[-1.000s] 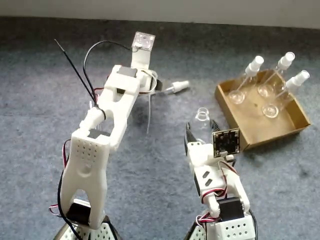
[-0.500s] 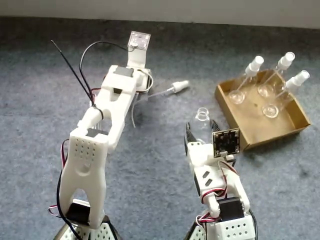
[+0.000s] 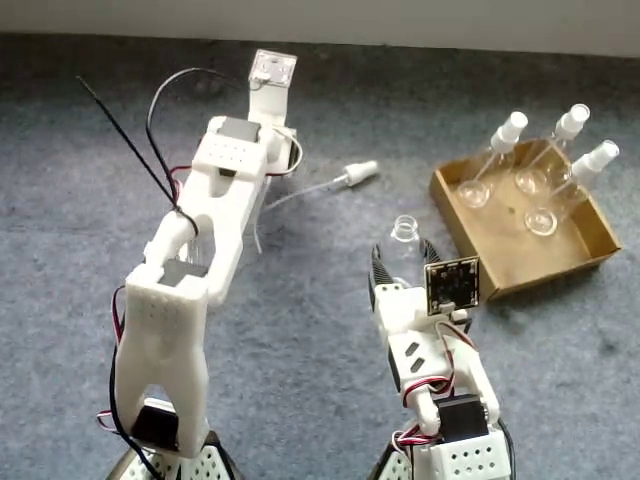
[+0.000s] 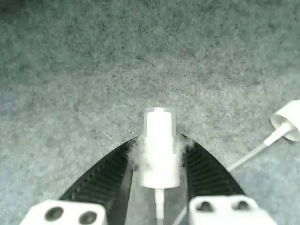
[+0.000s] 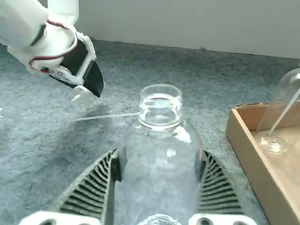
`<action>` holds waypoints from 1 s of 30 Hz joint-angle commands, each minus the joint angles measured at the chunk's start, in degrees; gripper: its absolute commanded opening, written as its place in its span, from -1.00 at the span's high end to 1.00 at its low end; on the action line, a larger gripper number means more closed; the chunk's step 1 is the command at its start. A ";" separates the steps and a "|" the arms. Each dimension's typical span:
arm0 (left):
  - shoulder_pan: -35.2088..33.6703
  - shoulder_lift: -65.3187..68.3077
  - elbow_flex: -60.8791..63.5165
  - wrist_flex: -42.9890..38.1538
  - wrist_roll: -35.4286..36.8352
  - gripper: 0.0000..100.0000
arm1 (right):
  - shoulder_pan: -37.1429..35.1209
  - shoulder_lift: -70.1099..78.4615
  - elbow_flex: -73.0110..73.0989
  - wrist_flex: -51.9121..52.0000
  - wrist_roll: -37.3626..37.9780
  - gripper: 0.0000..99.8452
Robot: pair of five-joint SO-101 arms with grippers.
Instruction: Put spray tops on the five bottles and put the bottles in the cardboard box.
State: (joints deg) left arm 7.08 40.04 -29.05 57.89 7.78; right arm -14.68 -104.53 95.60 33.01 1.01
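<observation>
Small robotics lab or hobby bench, grey carpet-like covering [image 3: 300,340] across the whole table, pale wall [image 3: 420,18] along its far edge, white printed arms [image 3: 215,220], loose black and red wires [image 3: 140,130], bare camera board [image 3: 452,283].

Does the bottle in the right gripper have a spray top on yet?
No: the bottle in the right gripper has a bare, open neck with nothing fitted on it.

bottle [image 5: 160,159] base, spray top [image 4: 159,150] tube cut off
</observation>
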 commanded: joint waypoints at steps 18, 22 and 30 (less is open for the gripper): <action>-0.57 -21.14 -2.33 40.53 0.35 0.98 | -0.48 -0.57 7.69 0.40 -0.26 0.80; 0.57 -21.23 2.68 40.88 0.35 0.98 | -0.48 -0.57 7.69 0.40 -0.26 0.80; 2.68 -22.02 12.88 41.05 0.18 0.99 | -0.48 -0.57 7.69 0.40 -0.26 0.80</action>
State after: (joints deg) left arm 8.48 22.55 -17.80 98.15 7.78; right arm -14.77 -104.53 95.60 33.01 1.01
